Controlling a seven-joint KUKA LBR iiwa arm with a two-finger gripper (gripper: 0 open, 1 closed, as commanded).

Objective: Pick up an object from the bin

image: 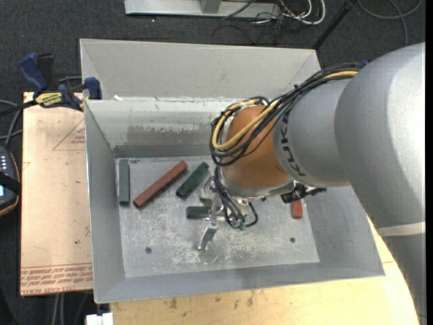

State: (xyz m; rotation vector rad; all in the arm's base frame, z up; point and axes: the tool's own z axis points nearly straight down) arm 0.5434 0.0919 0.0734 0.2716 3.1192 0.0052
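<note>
My gripper (206, 239) hangs low over the middle of the bin floor, under the arm's orange wrist cover. A small dark block (197, 213) lies just to its upper left, close beside it. Whether they touch I cannot tell. A dark green bar (193, 180) lies slanted a little farther back. Left of that, a red-brown bar (160, 183) lies at an angle.
A grey-green bar (124, 182) lies upright along the bin's left wall. A small orange-red piece (296, 210) sits right of the gripper, partly under the arm. The arm and its cables cover part of the bin's right half.
</note>
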